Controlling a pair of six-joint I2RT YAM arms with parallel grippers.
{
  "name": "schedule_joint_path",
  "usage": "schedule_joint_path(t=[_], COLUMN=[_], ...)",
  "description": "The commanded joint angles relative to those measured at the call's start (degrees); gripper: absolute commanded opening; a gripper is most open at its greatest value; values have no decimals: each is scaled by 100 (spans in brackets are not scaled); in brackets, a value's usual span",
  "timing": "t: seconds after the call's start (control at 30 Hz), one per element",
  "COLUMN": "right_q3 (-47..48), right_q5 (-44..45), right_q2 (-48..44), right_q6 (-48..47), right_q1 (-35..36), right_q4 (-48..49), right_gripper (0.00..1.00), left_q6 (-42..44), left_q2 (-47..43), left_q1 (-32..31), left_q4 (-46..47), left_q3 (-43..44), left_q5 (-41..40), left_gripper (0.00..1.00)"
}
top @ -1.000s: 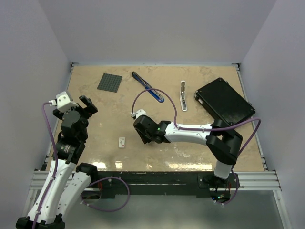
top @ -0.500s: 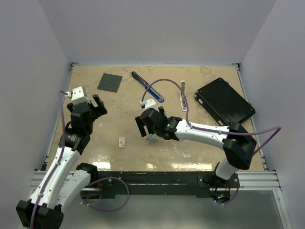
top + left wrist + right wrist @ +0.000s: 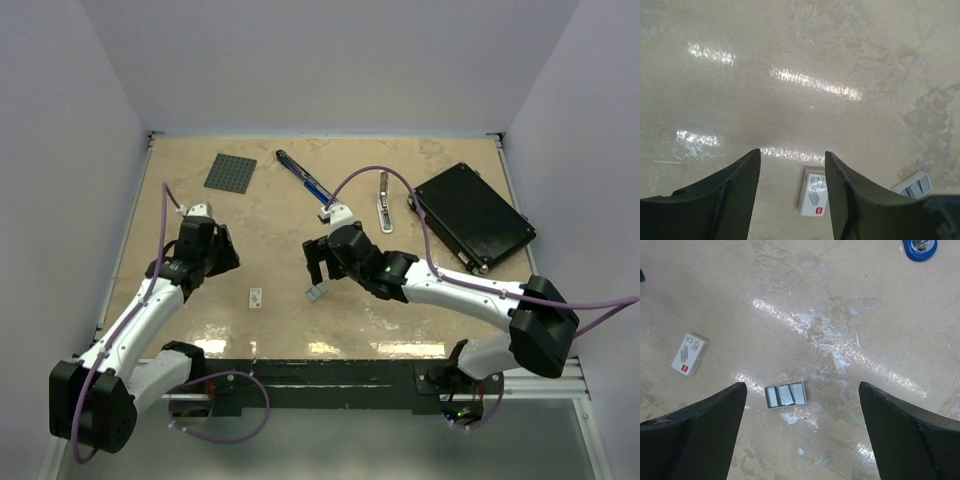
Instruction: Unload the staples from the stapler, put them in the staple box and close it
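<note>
The blue stapler (image 3: 308,182) lies diagonally at the back of the table; its blue tip (image 3: 920,247) shows at the top edge of the right wrist view. The staples (image 3: 316,292) (image 3: 785,395) (image 3: 914,185) are short grey strips in a small grey holder, flat on the table. My right gripper (image 3: 318,270) (image 3: 802,389) hovers just above them, wide open and holding nothing. My left gripper (image 3: 226,252) (image 3: 792,152) is to the left, jaws partly apart with nothing between them, pointing down at a slant, behind and left of the small white box (image 3: 814,192).
The small white box (image 3: 257,297) (image 3: 689,354) lies left of the staples. At the back stand a dark grey studded plate (image 3: 230,172), a white-and-silver tool (image 3: 384,200) and a black flat case (image 3: 470,214). Purple cables arc over both arms.
My right gripper opened, left the staples on the table and drew back a little. My left arm reached forward and right toward the small white box while its jaws narrowed.
</note>
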Motion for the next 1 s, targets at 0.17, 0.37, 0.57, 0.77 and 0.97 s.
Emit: schedule_joint_path(t=[0.17,0.37,0.57,0.77,0.97], right_q3=[-166,-219,-122,-184,-228], right_q5=[143,336,345,222,152], right_q2=[-279,-323,-271,-420,-482], right_q6=[53,44,-123,-246,-184], right_q1=[-4,4,4,4,-4], right_q4=[387,449,335,343,308], right_gripper=[98,99,99,99,99], left_q6=[-1265,-1266,-1538,-1670,-1793], left_q2=[668,835,756,809,651], left_q1=[3,-15,-59,-164,-296], left_q4=[-38,-20,58,121,155], left_q3=[-466,-730,-967,-1187,-1336], left_q5=[399,469,768,926,1013], left_gripper=[14,0,0,0,0])
